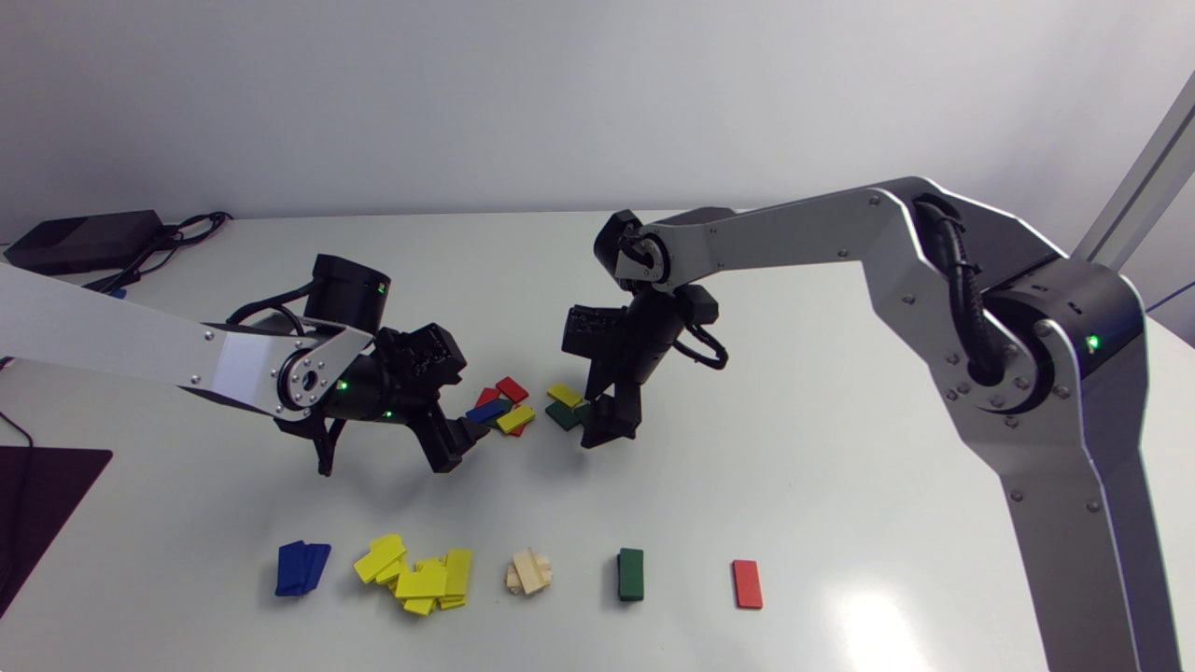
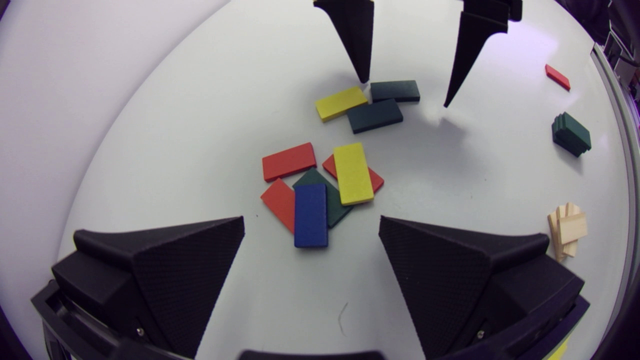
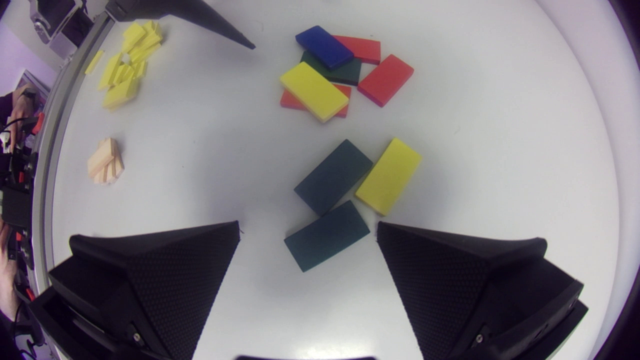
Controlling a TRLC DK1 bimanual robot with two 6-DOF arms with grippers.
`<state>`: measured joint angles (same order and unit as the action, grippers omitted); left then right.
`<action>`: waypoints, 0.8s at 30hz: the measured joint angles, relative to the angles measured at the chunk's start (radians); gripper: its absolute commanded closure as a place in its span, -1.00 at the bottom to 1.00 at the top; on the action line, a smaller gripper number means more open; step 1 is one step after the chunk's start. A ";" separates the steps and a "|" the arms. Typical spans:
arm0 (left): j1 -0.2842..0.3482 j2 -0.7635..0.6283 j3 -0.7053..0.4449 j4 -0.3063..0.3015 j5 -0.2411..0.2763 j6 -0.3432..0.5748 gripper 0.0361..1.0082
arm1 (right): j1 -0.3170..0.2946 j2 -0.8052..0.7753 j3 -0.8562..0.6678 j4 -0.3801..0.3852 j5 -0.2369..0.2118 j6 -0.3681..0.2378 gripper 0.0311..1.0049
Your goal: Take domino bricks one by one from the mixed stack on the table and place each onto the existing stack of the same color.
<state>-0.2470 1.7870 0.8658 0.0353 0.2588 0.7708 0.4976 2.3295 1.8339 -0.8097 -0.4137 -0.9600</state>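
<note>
**A:** Which step is in hand?

**B:** A pick that has not begun, I'd say. The right gripper point(image 1: 611, 422) hangs over the edge of the mixed stack point(image 1: 504, 406). Its fingers point(image 3: 165, 280) are spread wide and hold nothing. A dark green brick point(image 3: 327, 235) lies flat on the table point(image 1: 840, 373) between them, untouched.

**A:** And the left?

**B:** The left gripper point(image 1: 457, 446) is also wide open and empty. A blue brick point(image 2: 310, 215) sits between its fingertips and just ahead of them, on top of other bricks.

**A:** So what does the next move call for?

**B:** Probably the right one goes down over the green brick. The brick lies slantwise to the fingers, so a turn of the wrist may help. A second green brick point(image 3: 332, 176) and a yellow brick point(image 3: 389, 175) lie just ahead, close against it, and should not be nudged. Then it closes, lifts and carries the brick to the green stack point(image 1: 630, 573).
</note>
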 measured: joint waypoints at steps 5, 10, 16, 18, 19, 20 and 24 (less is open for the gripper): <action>0.000 0.000 -0.005 -0.002 0.001 0.000 -0.90 | 0.000 0.016 0.040 -0.037 0.002 -0.006 -0.92; 0.000 0.000 -0.011 -0.005 0.007 0.000 -0.90 | 0.000 0.018 0.046 -0.077 0.002 -0.021 -0.92; 0.000 -0.001 -0.013 -0.005 0.008 0.000 -0.90 | 0.001 0.018 0.046 -0.101 0.002 -0.037 -0.92; 0.000 -0.001 -0.018 -0.005 0.008 0.000 -0.90 | 0.001 0.018 0.046 -0.102 0.002 -0.045 -0.92; 0.000 -0.001 -0.020 -0.005 0.008 0.000 -0.90 | 0.002 0.018 0.045 -0.103 0.002 -0.048 -0.92; 0.000 -0.001 -0.023 -0.005 0.008 0.000 -0.90 | 0.002 0.018 0.045 -0.103 0.002 -0.051 -0.92; 0.000 -0.008 -0.025 -0.005 0.008 0.000 -0.90 | 0.010 0.010 0.021 -0.104 0.002 -0.053 -0.92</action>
<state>-0.2470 1.7794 0.8410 0.0307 0.2668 0.7708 0.5072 2.3398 1.8549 -0.9134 -0.4122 -1.0126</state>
